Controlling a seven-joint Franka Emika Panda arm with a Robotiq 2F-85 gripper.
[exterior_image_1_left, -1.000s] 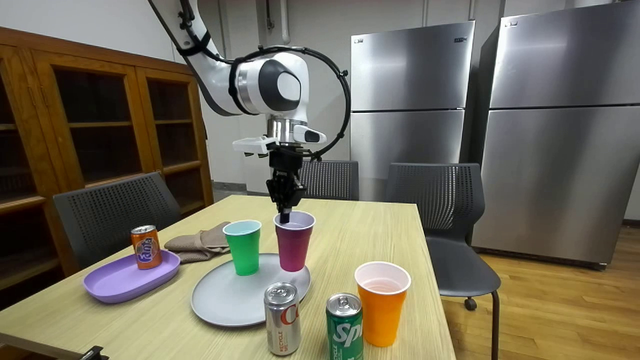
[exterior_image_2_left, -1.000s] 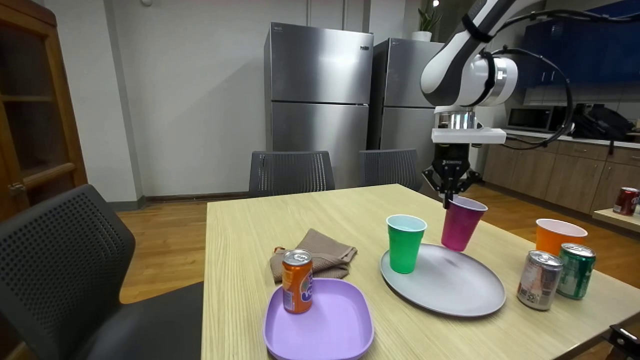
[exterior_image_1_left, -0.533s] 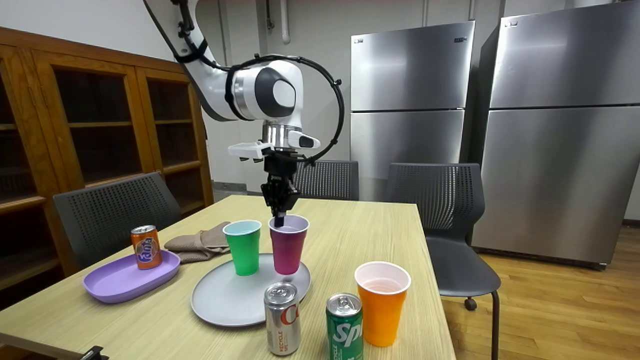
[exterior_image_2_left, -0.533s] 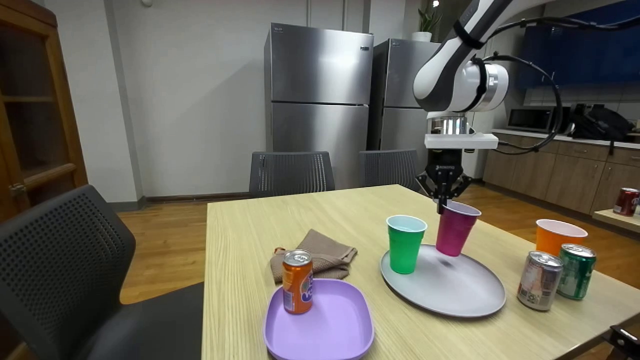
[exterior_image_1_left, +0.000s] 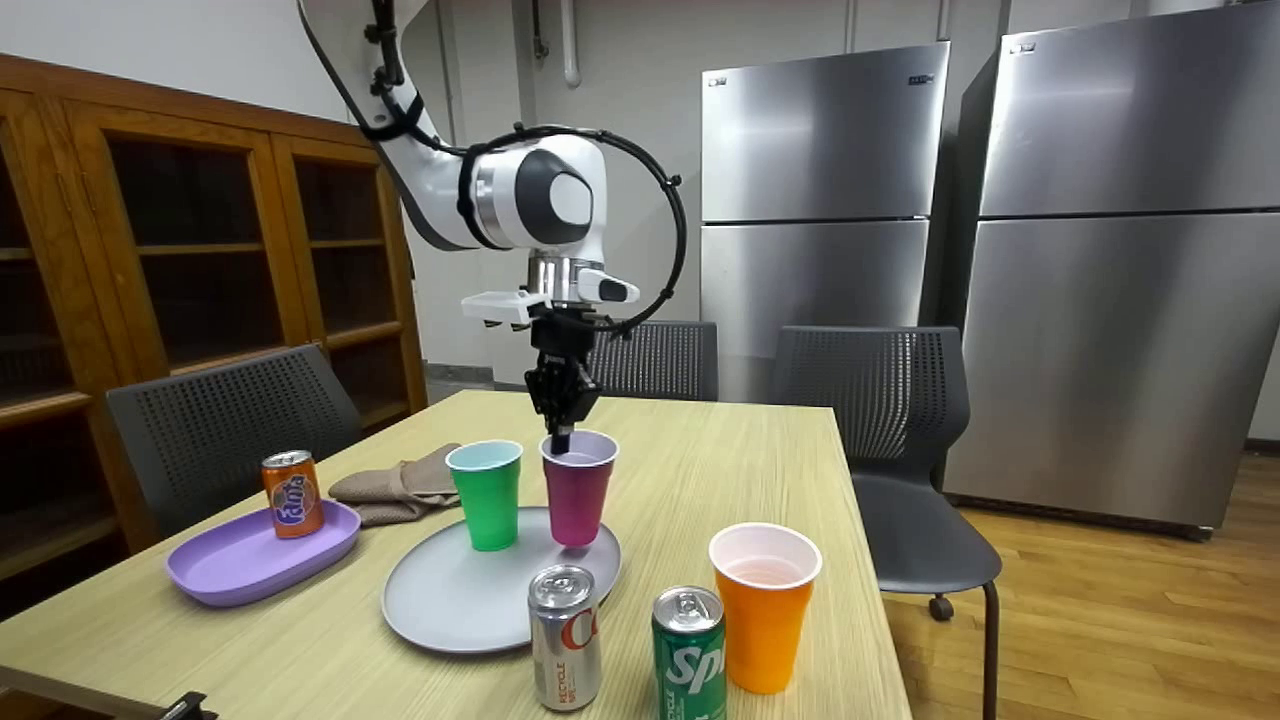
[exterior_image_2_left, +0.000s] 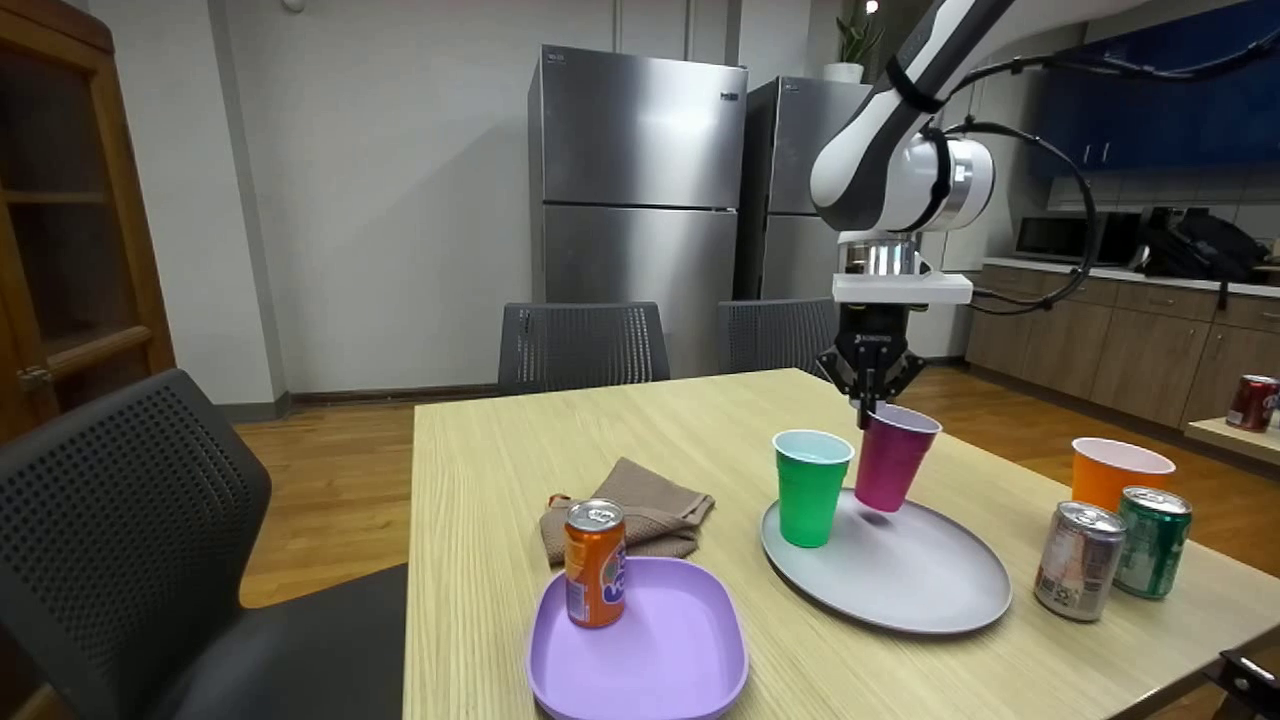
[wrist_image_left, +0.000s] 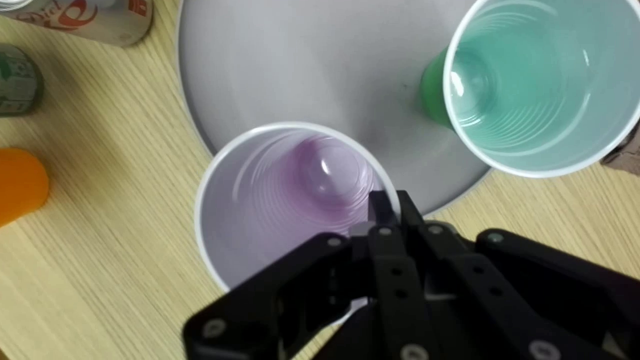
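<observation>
My gripper is shut on the rim of a magenta cup, one finger inside and one outside, as the wrist view shows. The magenta cup hangs slightly tilted over the back part of a round grey plate, its base just above the plate with a small shadow below. A green cup stands upright on the plate, close beside the magenta cup and apart from it. In the wrist view both cups look empty inside, the green one at the upper right.
A silver can, a green Sprite can and an orange cup stand in front of the plate. A purple tray holds an orange Fanta can. A brown cloth lies near it. Chairs surround the table.
My gripper has moved the magenta cup down and toward the green cup, over the plate. Over the last half second it moved only a little, at nearly the same height.
</observation>
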